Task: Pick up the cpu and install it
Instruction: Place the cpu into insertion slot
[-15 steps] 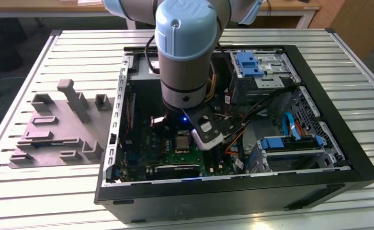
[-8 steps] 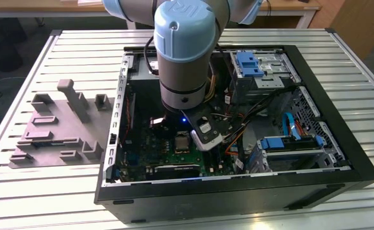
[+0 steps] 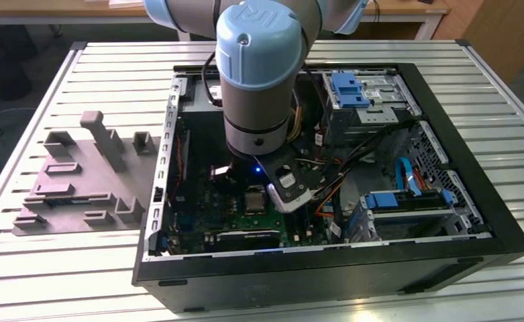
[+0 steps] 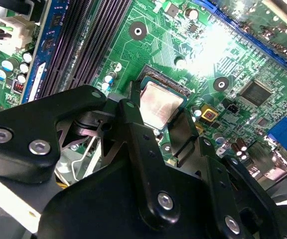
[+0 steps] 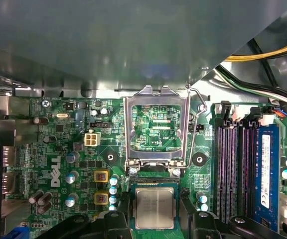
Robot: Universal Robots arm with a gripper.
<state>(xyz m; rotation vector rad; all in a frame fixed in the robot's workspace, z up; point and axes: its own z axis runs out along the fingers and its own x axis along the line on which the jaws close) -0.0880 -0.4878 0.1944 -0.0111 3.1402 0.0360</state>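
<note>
Your gripper (image 4: pixel 158 118) is straddling the cpu (image 5: pixel 154 208) on the board (image 5: pixel 59 149) — it's clenching it — the case (image 3: pixel 333 278) is lying on a slatted table (image 3: pixel 65 268).

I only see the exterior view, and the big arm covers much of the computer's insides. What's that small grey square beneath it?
Observer: The cpu, silvery, lined up square within its socket in the first wrist view.
Operator: Is a lid closed over it?
Observer: No. The socket frame stands flipped open beside it.
Operator: What's next to it?
Observer: Long dark slots and a blue one.
</note>
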